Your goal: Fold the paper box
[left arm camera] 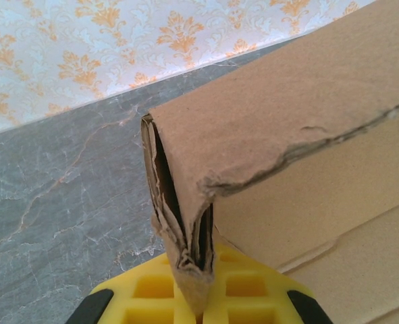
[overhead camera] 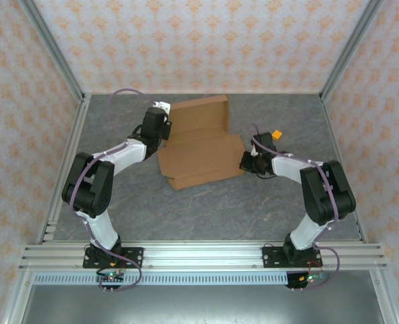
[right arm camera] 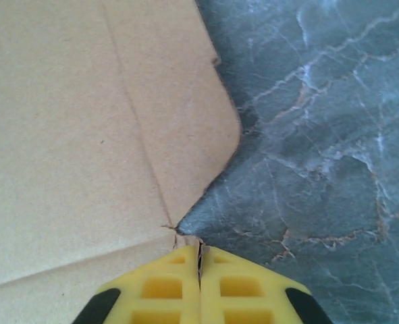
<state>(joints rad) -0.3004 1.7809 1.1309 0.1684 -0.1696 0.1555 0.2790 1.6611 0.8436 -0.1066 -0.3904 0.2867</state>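
Arm bases sit on the rail (overhead camera: 206, 255) at the near edge of the bench (overhead camera: 206, 209), and both arms reach forward to the paper box (overhead camera: 199, 145) mid-bench, slightly toward the back. Right end effector (overhead camera: 246, 162) is at the box's right edge, low on the bench. In the wrist view the right end effector (right arm camera: 200, 253) has its yellow fingers (right arm camera: 165, 287) pressed together with a thin sliver of cardboard in the seam, so it is clamped on the rim of the paper box (right arm camera: 71, 121) just beside a notch where a rounded flap begins; grey marbled bench (right arm camera: 321, 135) lies to the right of it. The near part of the box lies flat, creases visible. A small orange piece (overhead camera: 275, 136) is just behind the right wrist – can't tell if it's on the arm or the bench. Left end effector (overhead camera: 160, 120) is at the box's far-left corner. In its wrist view the left end effector (left arm camera: 198, 283) is clenched on a doubled-over end of the paper box (left arm camera: 287, 101), the layers crumpled and frayed between the fingers (left arm camera: 148, 287). That panel stands up off the bench (left arm camera: 57, 196) – its top edge has a ragged tear line. Patterned wall (overhead camera: 199, 40) is behind it.
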